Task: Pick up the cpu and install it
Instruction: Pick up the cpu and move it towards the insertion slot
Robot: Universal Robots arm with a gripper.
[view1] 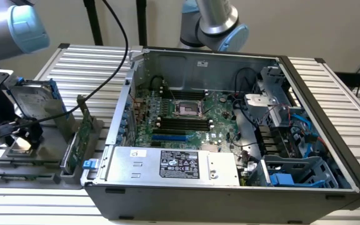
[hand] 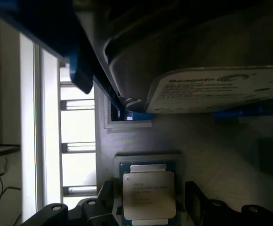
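The cpu [hand: 148,195] is a small flat square chip with a dull silver top. It lies in a recess of the grey holder [hand: 212,155]. My gripper [hand: 148,209] is open and low over the chip, with one black finger [hand: 104,200] on each side and a gap between each finger and the chip's edge. In the exterior view the gripper [view1: 22,139] is at the far left, down on the holder [view1: 36,176], with the pale cpu [view1: 21,144] between its fingers. The empty cpu socket [view1: 186,108] shows on the motherboard inside the open computer case [view1: 230,197].
A silver hard drive [view1: 33,101] in a blue bracket stands upright in the holder close behind the gripper, and shows in the wrist view as hard drive [hand: 212,89]. A green card [view1: 80,136] stands on edge between holder and case. A black cable [view1: 105,79] hangs across. A silver power supply [view1: 174,164] fills the case's front.
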